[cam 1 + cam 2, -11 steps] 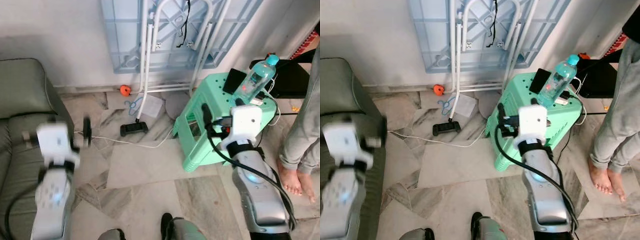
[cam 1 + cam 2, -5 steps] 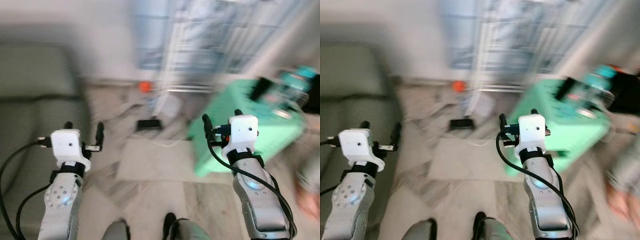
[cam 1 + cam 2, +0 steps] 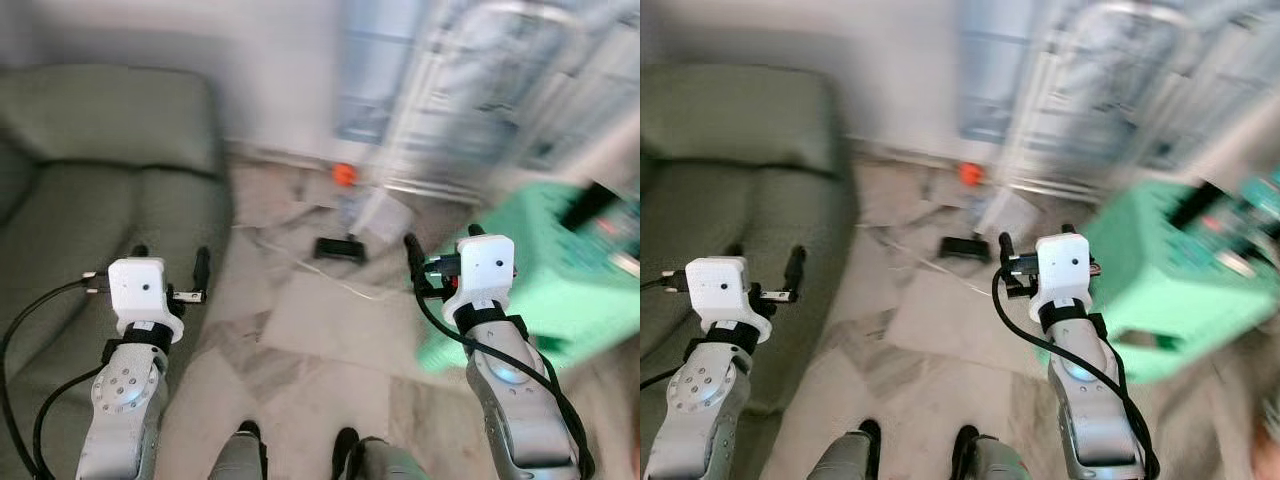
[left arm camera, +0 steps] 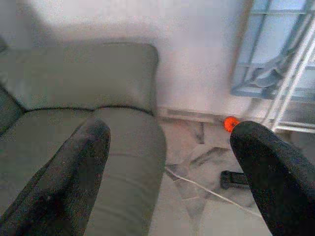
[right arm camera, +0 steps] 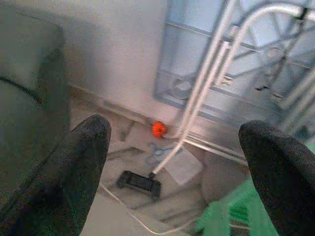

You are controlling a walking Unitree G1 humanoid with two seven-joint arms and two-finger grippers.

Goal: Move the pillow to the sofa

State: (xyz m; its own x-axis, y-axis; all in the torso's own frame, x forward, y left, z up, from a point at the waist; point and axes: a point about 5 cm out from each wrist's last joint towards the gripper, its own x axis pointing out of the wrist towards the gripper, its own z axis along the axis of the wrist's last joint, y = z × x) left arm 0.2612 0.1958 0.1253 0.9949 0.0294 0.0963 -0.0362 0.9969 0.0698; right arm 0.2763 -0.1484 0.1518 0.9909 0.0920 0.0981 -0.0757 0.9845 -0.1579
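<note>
A grey-green sofa (image 3: 90, 190) fills the left side, its seat and backrest against the white wall; it also appears in the left wrist view (image 4: 88, 98). My left gripper (image 3: 170, 262) is raised at the sofa's right edge, fingers wide apart and holding nothing. My right gripper (image 3: 438, 243) is raised over the marble floor beside the green stool, also open and holding nothing. I see no pillow in these frames. The head views are blurred by motion.
A mint-green plastic stool (image 3: 540, 290) stands at the right. A black controller (image 3: 340, 249) with a white cable lies on the floor near an orange ball (image 3: 344, 174). A folded rack (image 5: 236, 64) leans on the wall. My feet (image 3: 300, 445) show below.
The camera has swung left: the sofa takes up more of the view and the stool has slid right. Both grippers stay raised and open.
</note>
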